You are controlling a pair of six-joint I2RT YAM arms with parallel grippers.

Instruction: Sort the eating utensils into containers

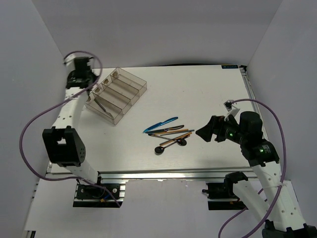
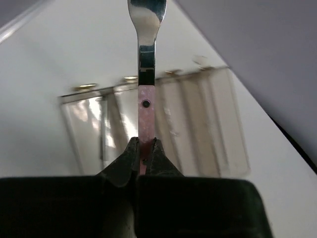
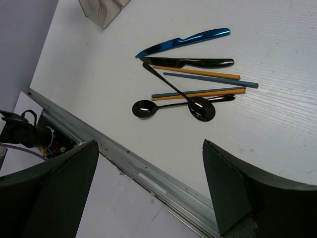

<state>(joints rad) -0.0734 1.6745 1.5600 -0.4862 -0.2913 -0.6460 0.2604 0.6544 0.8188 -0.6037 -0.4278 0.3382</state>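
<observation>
My left gripper (image 2: 144,141) is shut on the pink handle of a fork (image 2: 146,111). Its silver neck runs up out of the frame, above the clear four-compartment tray (image 2: 213,129). In the top view that gripper (image 1: 81,74) hangs at the labelled end of the tray (image 1: 132,93), where one dark utensil (image 1: 101,105) lies in a compartment. Mid-table lies a loose cluster: a blue knife (image 3: 183,42), a black knife (image 3: 198,63), orange chopsticks (image 3: 198,73), blue-grey chopsticks (image 3: 213,80) and two black spoons (image 3: 143,108). My right gripper (image 3: 150,144) stands open and empty, right of the cluster (image 1: 168,133).
A metal rail (image 1: 163,174) runs along the table's near edge, close under the right gripper. White walls close in the left, back and right sides. A purple cable (image 1: 29,124) loops beside the left arm.
</observation>
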